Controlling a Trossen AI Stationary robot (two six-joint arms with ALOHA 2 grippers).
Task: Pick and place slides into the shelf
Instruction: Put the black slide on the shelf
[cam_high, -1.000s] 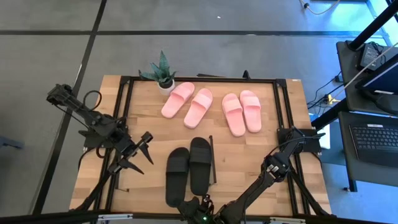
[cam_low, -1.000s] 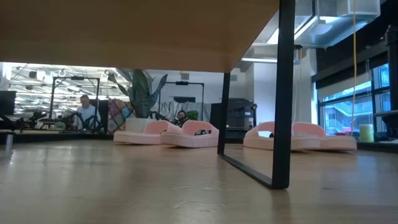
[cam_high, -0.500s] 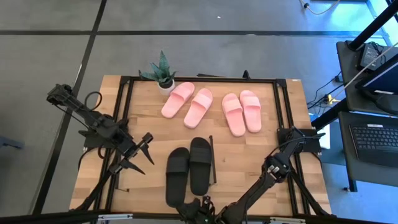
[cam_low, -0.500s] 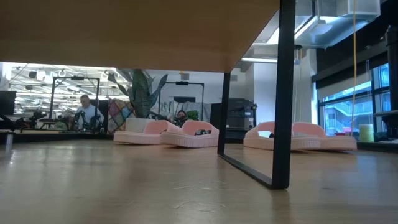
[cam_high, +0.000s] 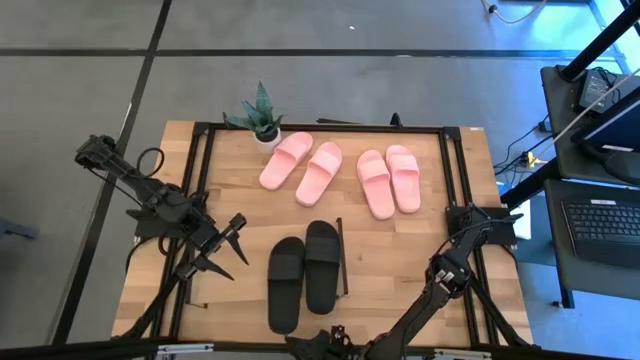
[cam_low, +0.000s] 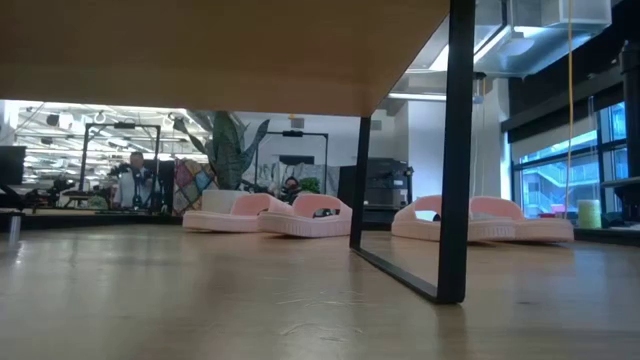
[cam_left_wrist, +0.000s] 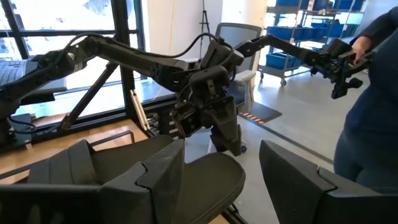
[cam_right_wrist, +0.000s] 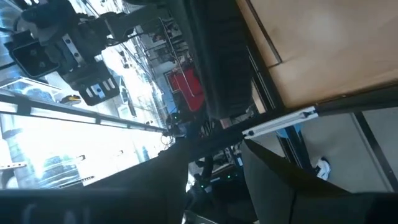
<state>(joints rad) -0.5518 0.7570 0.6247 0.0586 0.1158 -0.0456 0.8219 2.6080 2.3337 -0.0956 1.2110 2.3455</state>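
Right now only the 2 black slides are lying on the shelf (cam_high: 230, 160), a light-wood board on black frame legs. One pale pink pair (cam_high: 301, 167) is sitting toward the back beside a small potted plant (cam_high: 259, 116), with its 2 sandals angled and nearly touching. The second pink pair (cam_high: 389, 180) is resting just beside it, to the right. The black pair (cam_high: 304, 272) is lying nearer the front edge, side by side, next to a thin black bar (cam_high: 340, 255).

The left gripper (cam_high: 229, 245) is hanging over the board left of the black pair, its jaws standing apart and holding nothing. The right gripper (cam_high: 325, 341) is sitting at the front edge, just below the black pair; its jaws are partly open.

From table level, both pink pairs are showing beyond the black leg (cam_low: 457, 150).
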